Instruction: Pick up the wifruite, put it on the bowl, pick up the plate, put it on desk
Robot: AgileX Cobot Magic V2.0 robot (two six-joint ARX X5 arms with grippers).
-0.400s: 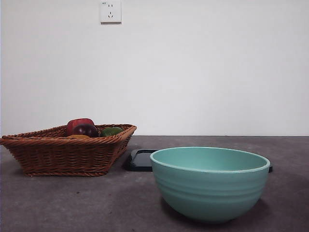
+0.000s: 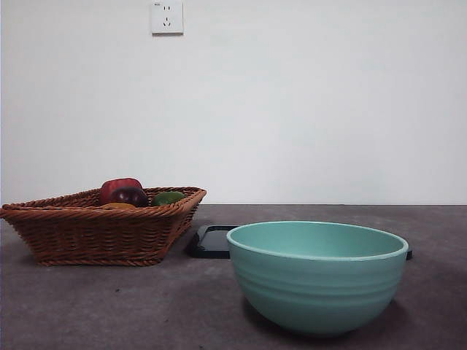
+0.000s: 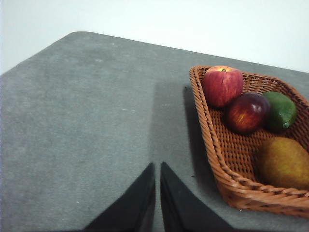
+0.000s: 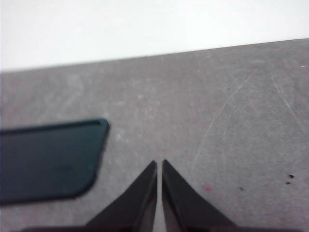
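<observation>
The round orange-brown wifruite [image 3: 284, 162] lies in the wicker basket [image 3: 227, 159]; only a sliver of the wifruite [image 2: 118, 206] shows over the basket rim in the front view. The mint-green bowl [image 2: 317, 277] stands near and large on the desk [image 2: 109, 306]. Behind it lies a flat dark plate [image 2: 211, 242], whose corner also appears as the plate [image 4: 46, 159] in the right wrist view. My left gripper [image 3: 158, 166] is shut above bare desk beside the basket. My right gripper [image 4: 159, 164] is shut above the desk beside the plate. Neither gripper shows in the front view.
The brown wicker basket [image 2: 102, 230] at the left also holds a red apple [image 3: 222, 85], a dark red-purple fruit [image 3: 247, 112] and a green fruit [image 3: 282, 110]. A white wall with a socket [image 2: 167, 17] stands behind the desk.
</observation>
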